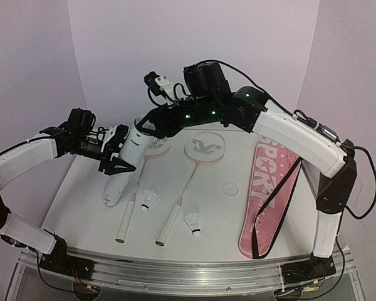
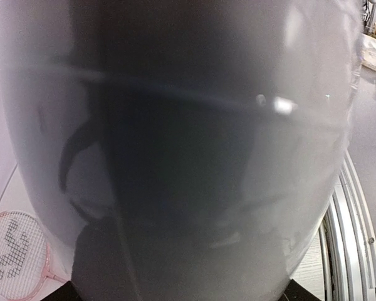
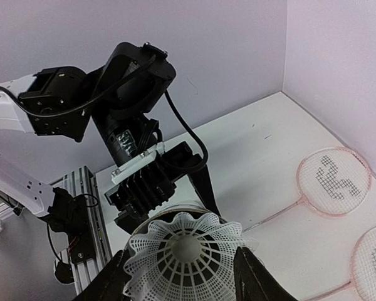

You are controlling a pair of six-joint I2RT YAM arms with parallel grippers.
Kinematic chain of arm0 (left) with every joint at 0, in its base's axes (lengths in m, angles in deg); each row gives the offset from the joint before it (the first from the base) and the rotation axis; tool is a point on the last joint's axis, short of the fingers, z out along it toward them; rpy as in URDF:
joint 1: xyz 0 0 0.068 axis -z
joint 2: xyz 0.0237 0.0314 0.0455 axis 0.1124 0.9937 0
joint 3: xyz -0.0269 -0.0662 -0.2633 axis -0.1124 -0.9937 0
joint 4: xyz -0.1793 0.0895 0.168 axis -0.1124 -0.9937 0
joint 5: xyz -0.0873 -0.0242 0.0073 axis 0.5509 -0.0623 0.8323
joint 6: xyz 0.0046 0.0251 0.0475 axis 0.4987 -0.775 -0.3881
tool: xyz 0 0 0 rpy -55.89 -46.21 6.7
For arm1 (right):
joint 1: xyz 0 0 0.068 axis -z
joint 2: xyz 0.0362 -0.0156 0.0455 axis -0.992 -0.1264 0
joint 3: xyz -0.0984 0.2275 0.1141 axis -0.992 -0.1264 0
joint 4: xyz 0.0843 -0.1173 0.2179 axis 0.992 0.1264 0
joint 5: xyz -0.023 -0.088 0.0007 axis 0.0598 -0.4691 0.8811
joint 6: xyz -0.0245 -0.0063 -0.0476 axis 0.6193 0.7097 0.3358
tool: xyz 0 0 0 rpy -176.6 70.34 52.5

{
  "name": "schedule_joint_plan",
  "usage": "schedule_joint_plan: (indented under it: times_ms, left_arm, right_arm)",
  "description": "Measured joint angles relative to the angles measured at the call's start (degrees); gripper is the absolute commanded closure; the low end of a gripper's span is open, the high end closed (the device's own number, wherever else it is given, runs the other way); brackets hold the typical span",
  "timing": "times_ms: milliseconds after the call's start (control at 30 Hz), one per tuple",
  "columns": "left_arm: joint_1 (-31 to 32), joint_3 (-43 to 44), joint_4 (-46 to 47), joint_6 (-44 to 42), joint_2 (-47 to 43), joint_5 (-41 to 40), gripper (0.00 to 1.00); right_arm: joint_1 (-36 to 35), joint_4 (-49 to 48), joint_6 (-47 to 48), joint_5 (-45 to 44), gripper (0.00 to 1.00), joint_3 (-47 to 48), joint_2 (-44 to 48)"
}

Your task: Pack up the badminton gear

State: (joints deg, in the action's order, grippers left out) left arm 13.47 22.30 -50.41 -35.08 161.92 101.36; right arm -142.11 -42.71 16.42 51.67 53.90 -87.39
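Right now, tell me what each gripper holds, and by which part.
Left gripper clamps the white tube around its middle. Right gripper straddles the skirt of a shuttlecock at the tube's mouth; whether it grips cannot be told.

Overall light: we see soft, even, fairly bright light from above, and the walls take a lilac cast.
Shadows: faint and short under the near shuttlecock [image 1: 193, 221] on the white table [image 1: 81, 200]. They are heavier below the arms at the far left.
Glare: small white specks on the tube [image 2: 175, 157].
Left wrist view: the tube fills it, dim, grey and wholly out of focus. Only the racket head [image 2: 15, 254] at near left looks fairly crisp.
Right wrist view: the netted shuttlecock [image 3: 185, 251] is sharp and bright white.
Distortion: we see the rail [image 2: 354, 238] bow at the right edge.
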Motion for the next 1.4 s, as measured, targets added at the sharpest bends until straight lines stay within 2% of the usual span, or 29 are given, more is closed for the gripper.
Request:
schedule_joint_plan:
  times_ms: [300, 533, 600, 733, 833, 900, 1000, 1067, 1200, 1400]
  left_arm:
    - [0.0, -0.02, 0.68, 1.02, 0.0, -0.03, 0.96]
    - [-1.02, -0.3, 5.3, 10.05, -0.12, 0.1, 0.97]
    - [-1.81, -0.94, 7.42, 12.82, -0.61, 0.57, 0.97]
    - [-2.41, -3.0, 10.55, 15.3, -2.79, 0.97, 0.97]
    - [-2.34, -3.26, 11.18, 15.61, -3.5, 1.15, 0.96]
    - [-2.36, -3.35, 11.22, 15.61, -3.58, 1.13, 0.96]
    - [-2.36, -3.65, 11.59, 15.6, -3.72, 1.11, 0.96]
    - [-2.36, -4.01, 12.16, 15.66, -3.88, 1.12, 0.96]
    - [-2.36, -5.07, 12.67, 15.87, -4.13, 1.1, 0.96]
    - [-2.36, -6.33, 13.15, 16.38, -4.43, 1.04, 0.95]
  right_arm:
    - [0.26, 0.26, -1.85, 5.86, 0.39, 2.43, 0.31]
    - [2.45, 0.25, -7.46, 4.39, 0.34, 3.84, 1.59]
    - [5.0, -0.27, -9.92, 2.82, 0.27, 1.27, 4.06]
    - [11.71, 0.58, -11.63, -0.88, 0.24, -10.36, 12.48]
    - [14.62, 4.47, -8.79, -2.02, 0.23, -17.05, 14.55]
    - [14.62, 8.24, -6.31, 1.15, 0.2, -18.77, 11.75]
    - [13.83, 13.91, -3.43, 6.77, 0.07, -18.14, 2.85]
    - [13.45, 18.39, -1.47, 9.47, 0.06, -16.85, -4.38]
    - [13.05, 26.06, 2.47, 12.6, 0.12, -14.49, -15.56]
    - [12.22, 31.95, 6.78, 16.09, 0.22, -12.93, -18.67]
